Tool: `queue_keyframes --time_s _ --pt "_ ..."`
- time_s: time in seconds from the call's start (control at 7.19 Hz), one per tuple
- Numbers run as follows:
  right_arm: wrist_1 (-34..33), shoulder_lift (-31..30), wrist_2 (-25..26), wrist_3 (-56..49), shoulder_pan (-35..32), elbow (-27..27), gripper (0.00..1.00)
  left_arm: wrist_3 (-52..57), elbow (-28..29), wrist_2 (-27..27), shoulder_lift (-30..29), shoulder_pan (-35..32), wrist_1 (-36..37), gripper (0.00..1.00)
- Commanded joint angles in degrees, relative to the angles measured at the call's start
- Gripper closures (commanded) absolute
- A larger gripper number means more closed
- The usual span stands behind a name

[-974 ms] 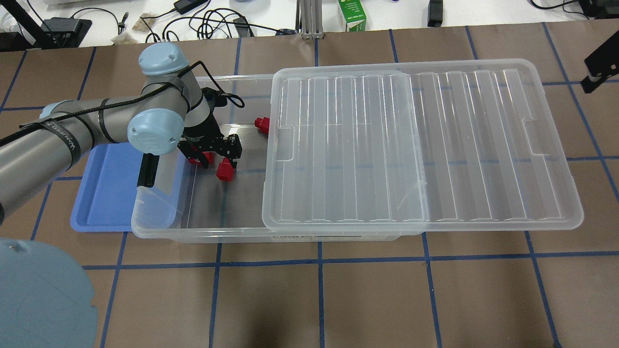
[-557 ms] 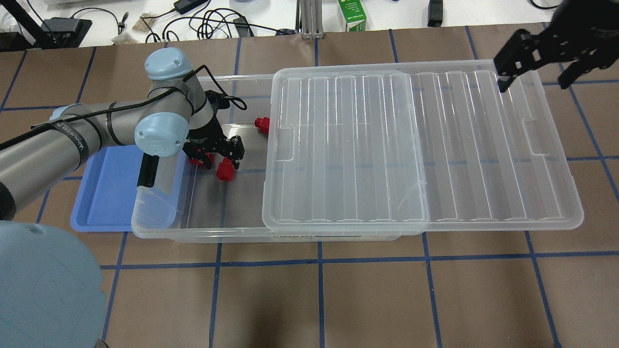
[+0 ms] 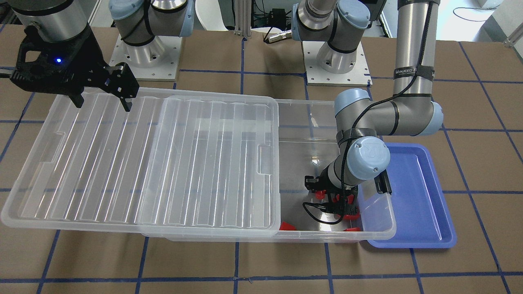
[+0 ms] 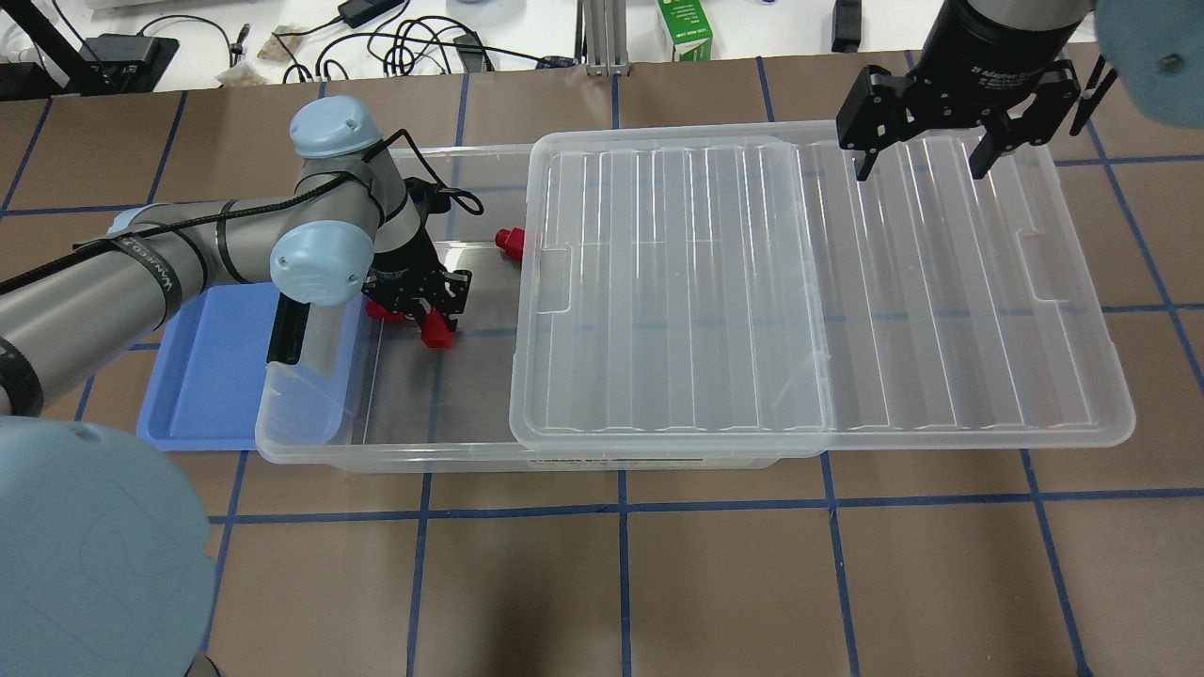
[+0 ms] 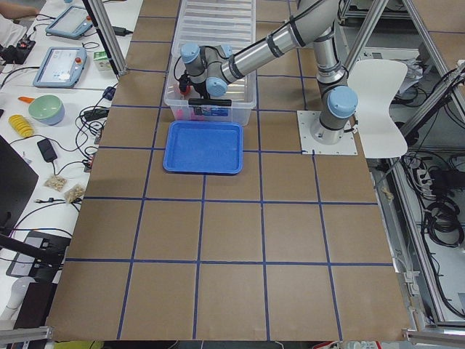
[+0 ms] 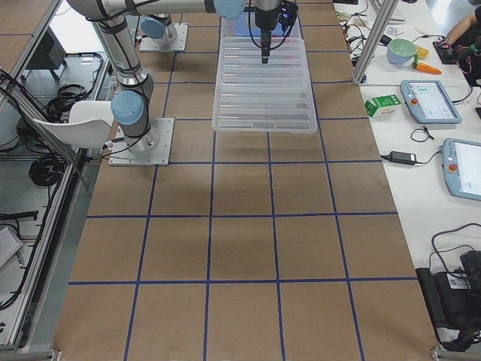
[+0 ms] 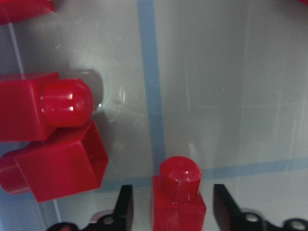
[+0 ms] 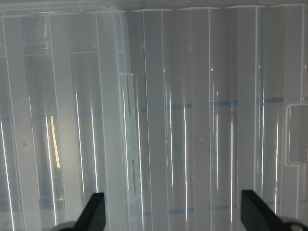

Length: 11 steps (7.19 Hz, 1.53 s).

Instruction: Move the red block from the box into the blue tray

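The box point(image 4: 395, 456) lies across the table with its lid point(image 4: 818, 282) slid to the right, leaving its left end uncovered. My left gripper point(image 4: 420, 310) is down inside that end, open. In the left wrist view its fingers point(image 7: 124, 207) straddle a red block point(image 7: 178, 199) lying on its side, with a small gap on each side. The same block shows overhead point(image 4: 435, 332). The blue tray point(image 4: 212, 376) lies at the box's left end, partly under it. My right gripper point(image 4: 922, 162) is open and empty above the far part of the lid, also seen from the front point(image 3: 102, 101).
Two more red blocks point(image 7: 53, 144) lie touching each other just left of the straddled one. Another red block point(image 4: 509, 242) sits by the lid's edge. A green carton point(image 4: 685, 28) and cables lie beyond the table's far edge.
My left gripper has come down around the red block in the box. My right arm has swung in from the right and now hovers over the lid's far part.
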<state>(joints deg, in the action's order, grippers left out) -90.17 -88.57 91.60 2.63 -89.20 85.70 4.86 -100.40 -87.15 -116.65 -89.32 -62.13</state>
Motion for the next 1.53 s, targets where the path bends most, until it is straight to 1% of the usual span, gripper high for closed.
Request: queue_keyframes --time_s 0.0,0.28,0.7,0.83,0.97,1.11,1.39 --pt "-0.4 0.1 0.2 0.4 -0.2 -0.1 0.0 -0.4 2.0 0.0 2.0 -0.2 -0.5 1.0" --pt "-0.6 0.2 0.1 0.4 -0.3 -0.1 0.0 -0.8 7.0 -0.1 5.5 -0.5 -6.1 1.0" --pt "-0.5 0.2 0.5 0.4 -0.2 -0.1 0.0 -0.7 17.4 -0.4 11.6 0.8 -20.4 1.0" --pt "-0.5 0.2 0.5 0.4 -0.2 -0.1 0.0 0.1 19.8 -1.2 12.4 3.2 -23.7 1.0" --pt "-0.4 0.2 0.5 0.4 -0.2 0.0 0.0 2.8 20.7 -1.8 13.2 8.1 -25.2 1.0" --pt "-0.4 0.2 0.5 0.3 -0.2 -0.1 0.0 7.5 20.4 -1.9 13.6 12.8 -26.2 1.0" --pt "-0.5 0.2 0.5 0.3 -0.2 -0.1 0.0 17.2 19.3 -3.5 11.7 20.8 -26.0 1.0"
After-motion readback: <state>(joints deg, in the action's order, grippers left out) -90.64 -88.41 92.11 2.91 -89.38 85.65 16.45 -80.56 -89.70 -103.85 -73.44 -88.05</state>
